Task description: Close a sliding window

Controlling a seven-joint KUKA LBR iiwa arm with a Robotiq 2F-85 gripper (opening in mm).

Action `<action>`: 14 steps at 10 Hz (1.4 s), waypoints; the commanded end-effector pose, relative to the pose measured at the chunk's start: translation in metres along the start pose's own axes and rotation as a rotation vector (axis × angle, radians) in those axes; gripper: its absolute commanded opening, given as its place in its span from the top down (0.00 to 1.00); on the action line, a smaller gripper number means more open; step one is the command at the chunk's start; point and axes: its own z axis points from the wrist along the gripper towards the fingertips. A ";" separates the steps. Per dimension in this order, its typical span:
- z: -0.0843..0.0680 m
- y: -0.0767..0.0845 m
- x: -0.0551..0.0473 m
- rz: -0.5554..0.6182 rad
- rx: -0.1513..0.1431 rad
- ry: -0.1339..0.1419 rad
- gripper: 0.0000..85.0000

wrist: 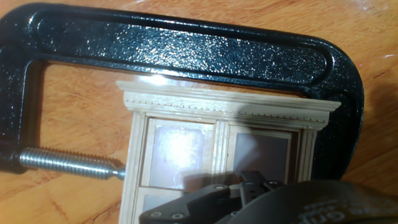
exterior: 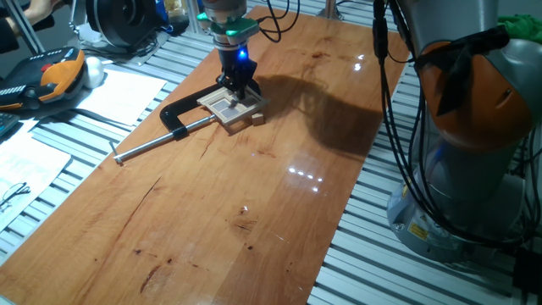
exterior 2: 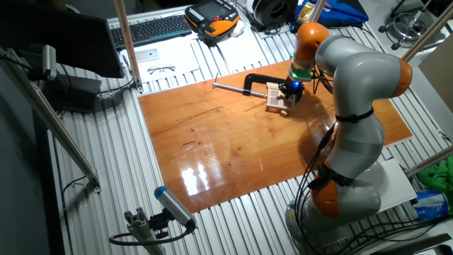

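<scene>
The sliding window (wrist: 211,149) is a small pale wood frame with two panes side by side under a moulded top rail. It lies flat on the wooden table, held in a black C-clamp (wrist: 186,46). In the fixed views, the window (exterior: 227,105) (exterior 2: 277,98) sits directly under my gripper (exterior: 238,85) (exterior 2: 292,90). My gripper (wrist: 245,186) hangs low over the window's lower half, and its dark fingers cover that part of the frame. The gap between the fingers does not show clearly in any view.
The clamp's steel screw rod (exterior: 157,141) sticks out toward the table's left edge. Papers (exterior: 118,93), an orange and black handheld pendant (exterior: 51,76) and cables lie on the slatted bench beside the wooden table (exterior: 254,212). The robot's base (exterior: 474,169) stands at the right.
</scene>
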 end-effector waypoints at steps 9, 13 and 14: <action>-0.039 0.016 0.004 -0.001 0.010 0.030 1.00; -0.068 0.042 0.008 -0.036 -0.018 0.039 1.00; -0.077 0.051 0.011 -0.033 -0.014 0.027 1.00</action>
